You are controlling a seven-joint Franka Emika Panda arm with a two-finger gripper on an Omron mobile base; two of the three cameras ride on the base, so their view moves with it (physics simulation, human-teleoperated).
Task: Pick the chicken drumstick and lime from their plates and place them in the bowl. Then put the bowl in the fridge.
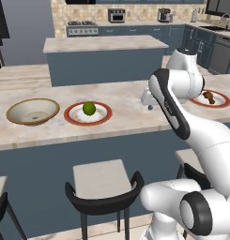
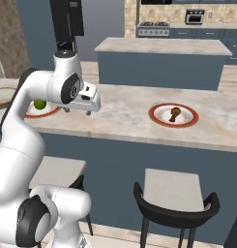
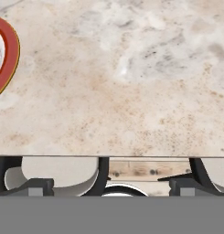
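Observation:
The lime lies on a red-rimmed white plate at the middle of the counter. To its left stands the tan bowl, with nothing in it. The brown drumstick rests on the second plate, far right on the same counter. My gripper hovers well above the counter between the two plates, close to the right of the lime's plate. It is open and holds nothing. In the hand view the fingertips stand wide apart over bare counter, and a plate rim shows at the left edge.
Stools stand along the counter's near side below its edge. A second island lies beyond the counter. A tall dark unit, seemingly the fridge, stands at the far left behind it. Blue cabinets and a stove line the back wall.

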